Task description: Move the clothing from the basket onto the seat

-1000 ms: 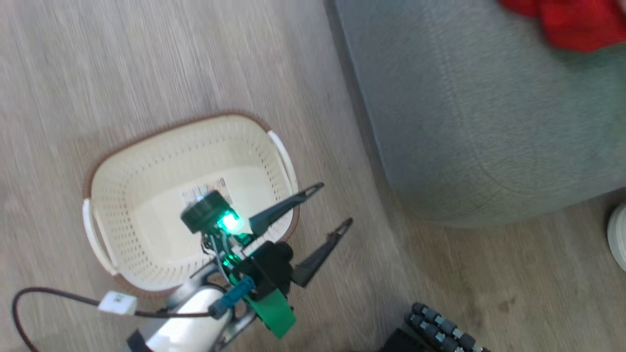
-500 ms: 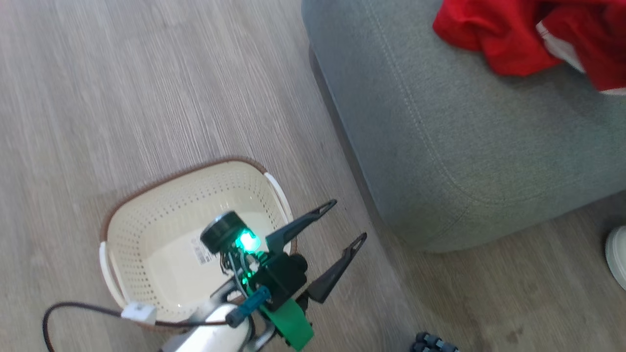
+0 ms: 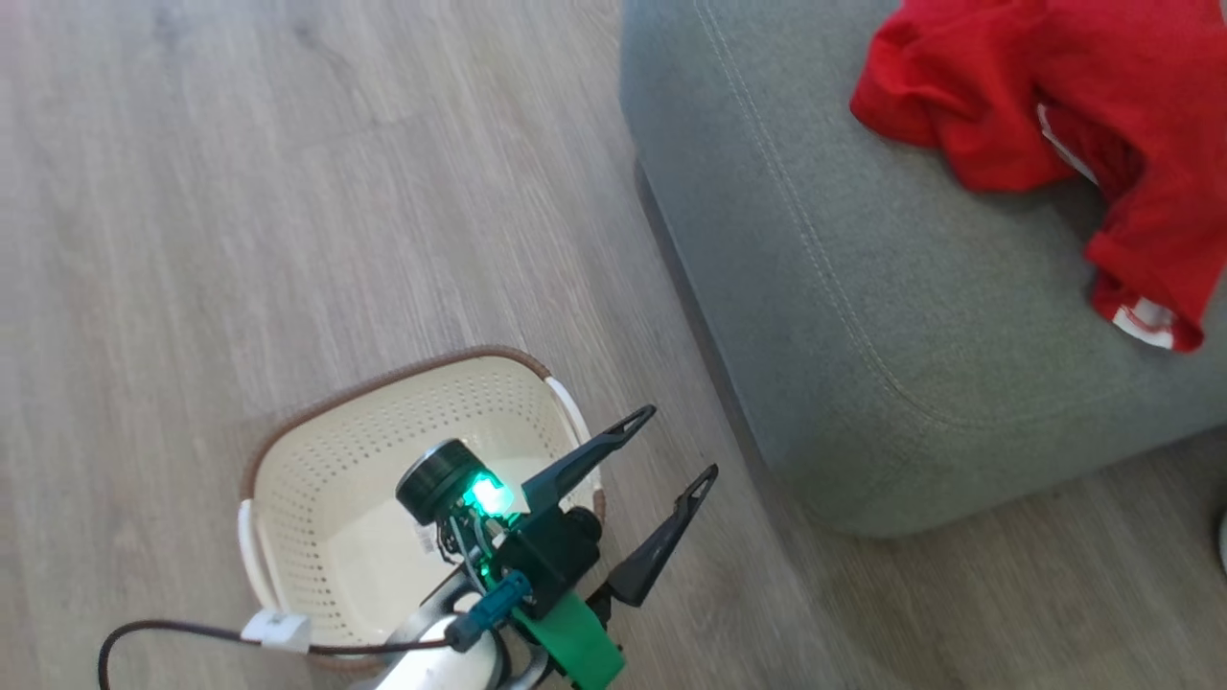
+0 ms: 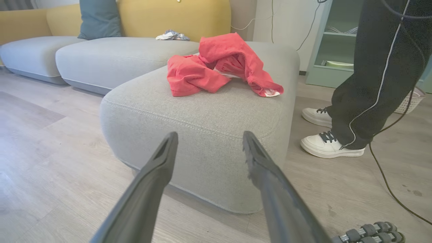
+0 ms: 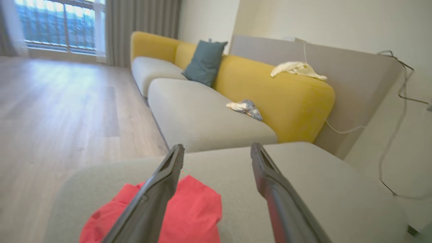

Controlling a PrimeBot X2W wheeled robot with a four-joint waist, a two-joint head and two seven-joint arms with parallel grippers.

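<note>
Clothing (image 3: 968, 115) well beyond left gripper (image 3: 676, 443)

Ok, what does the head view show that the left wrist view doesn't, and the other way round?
Head view: the basket on the wood floor, with no red fabric in its visible part. Left wrist view: a person's dark trousers and white shoes beside the seat, plus a yellow sofa back and a teal cushion. Shared: the clothing lying on the seat, and the open left end effector, holding nothing.
</note>
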